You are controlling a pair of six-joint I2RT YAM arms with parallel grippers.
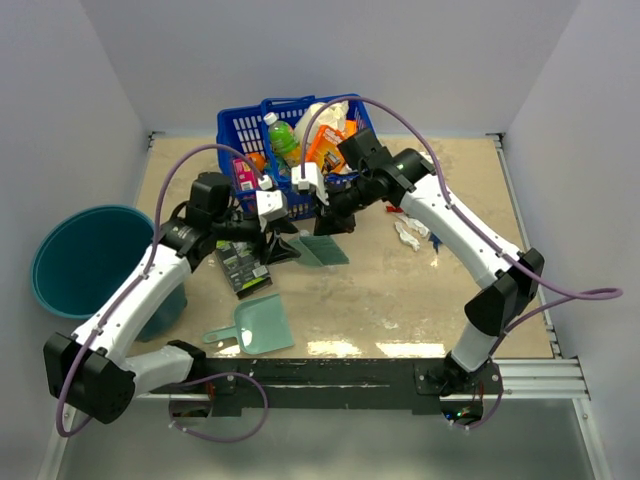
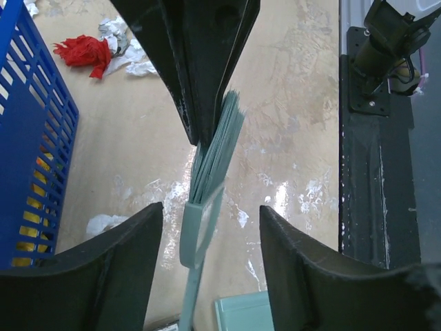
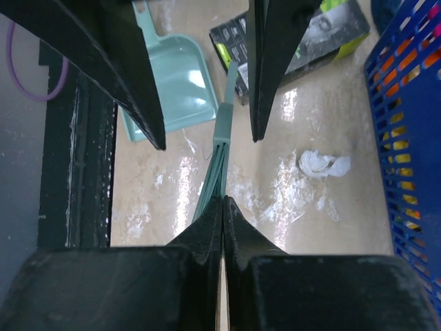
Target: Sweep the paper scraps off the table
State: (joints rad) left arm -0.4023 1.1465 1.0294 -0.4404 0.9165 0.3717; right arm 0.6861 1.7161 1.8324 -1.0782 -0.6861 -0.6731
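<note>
Brush [image 2: 217, 145] handover: my right pincer [image 3: 222, 203] pinches its bristles, my left pincer [image 2: 210, 210] is spread around the handle, not touching. Next I close left, then release right. The paper scraps [image 2: 86, 49] lie on the table [image 2: 296, 103], right of the brush

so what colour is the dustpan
The dustpan is mint green, clearest in the right wrist view.
</note>
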